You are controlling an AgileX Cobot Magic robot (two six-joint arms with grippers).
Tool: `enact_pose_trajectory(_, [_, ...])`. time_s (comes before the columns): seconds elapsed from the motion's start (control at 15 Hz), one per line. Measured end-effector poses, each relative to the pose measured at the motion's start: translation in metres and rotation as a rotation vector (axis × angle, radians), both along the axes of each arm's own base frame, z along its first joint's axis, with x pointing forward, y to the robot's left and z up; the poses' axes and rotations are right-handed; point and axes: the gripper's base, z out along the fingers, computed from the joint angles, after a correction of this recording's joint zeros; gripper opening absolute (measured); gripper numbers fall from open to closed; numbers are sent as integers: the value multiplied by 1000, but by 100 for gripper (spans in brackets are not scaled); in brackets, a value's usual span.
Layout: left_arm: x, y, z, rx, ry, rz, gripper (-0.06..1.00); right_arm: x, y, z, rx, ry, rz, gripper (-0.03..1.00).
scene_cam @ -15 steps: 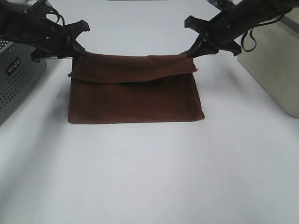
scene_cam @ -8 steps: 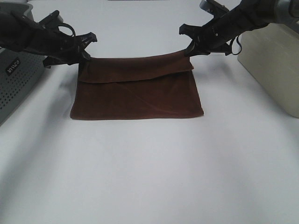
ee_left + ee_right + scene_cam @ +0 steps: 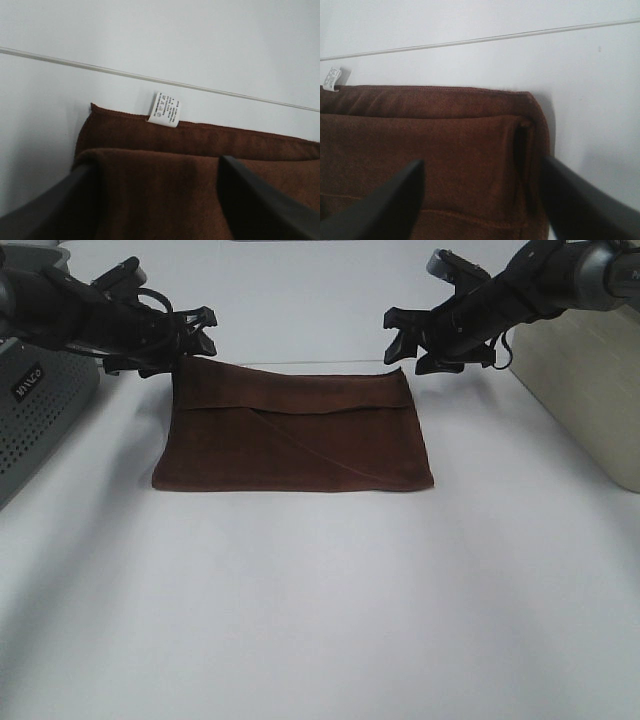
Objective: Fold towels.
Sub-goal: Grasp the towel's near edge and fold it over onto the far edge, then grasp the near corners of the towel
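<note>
Grey box [image 3: 35,410] and beige bin [image 3: 585,380] flank the towel [image 3: 295,440]; near table [image 3: 320,620] lies open.

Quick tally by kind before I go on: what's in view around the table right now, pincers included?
Brown towel: 1
Pincers: 2, the left pincer and the right pincer, both open at the towel's far corners
Grey perforated box: 1
Beige container: 1
Total: 5
</note>
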Motion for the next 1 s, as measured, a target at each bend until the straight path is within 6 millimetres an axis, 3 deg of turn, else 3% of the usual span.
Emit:
enact_pose_trajectory(0.07, [0,0,0,1,0,0,75,-1,0,0,-9,3,9,78])
enact_pose_trajectory(0.2, [-2,-1,1,21,11,-42,82,-5,1,11,-10,14,37,88])
enact_pose_trajectory(0.33, [-7,1,11,87,23,-135,83,-12,2,28,-6,46,86,89])
enact_pose_trajectory(0.6, [-9,4,21,84,30,-147,83,-23,4,47,1,102,130,89])
enact_pose_trajectory(1.0, [-17,5,18,54,130,-199,83,-36,4,50,-10,213,187,89])
